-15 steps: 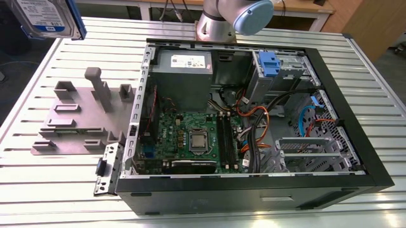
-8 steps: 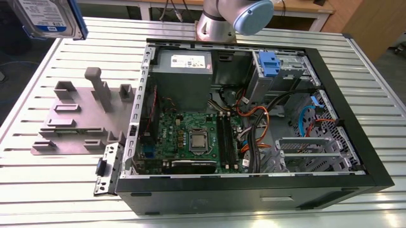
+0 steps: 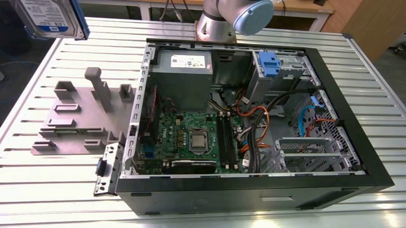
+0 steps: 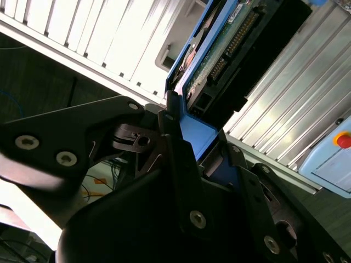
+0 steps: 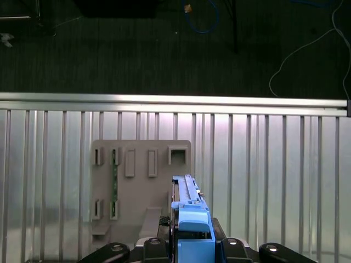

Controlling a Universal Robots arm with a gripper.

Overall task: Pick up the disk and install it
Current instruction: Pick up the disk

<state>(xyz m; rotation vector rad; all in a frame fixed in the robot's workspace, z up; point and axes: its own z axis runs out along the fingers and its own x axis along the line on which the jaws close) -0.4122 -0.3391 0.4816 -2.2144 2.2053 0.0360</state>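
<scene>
The claw [image 4: 197,139] is clamped on the disk [image 4: 219,49]: in the second wrist view its black fingers [image 4: 171,131] press on the blue rail at the near end of the drive, and the green circuit board on the drive's underside runs away from them. In the first wrist view the disk [image 5: 189,216] shows edge-on, with its blue end piece seated between the two sides of the claw [image 5: 191,247].

In the exterior view the disk [image 3: 51,19] hangs in the air at the upper corner on the exterior view's left, with its blue-and-white label facing the camera. It touches nothing below and is well apart from the open computer case [image 3: 254,192].

The case lies on its side on the slatted metal counter [image 3: 76,190]. Inside it are a grey power supply box [image 3: 182,80], a green motherboard [image 3: 197,137] and a small blue latch [image 3: 269,64] on the drive bay at the far side.

A grey holder plate [image 3: 76,121] with raised posts and slots lies on the counter just beside the case, on the exterior view's left. In the first wrist view this plate [image 5: 140,186] lies beneath the held disk, with bare counter [image 5: 274,164] around it and dark floor [image 5: 164,49] past the counter's edge.

The base of the robot arm [image 3: 235,19] stands on the counter behind the case
</scene>
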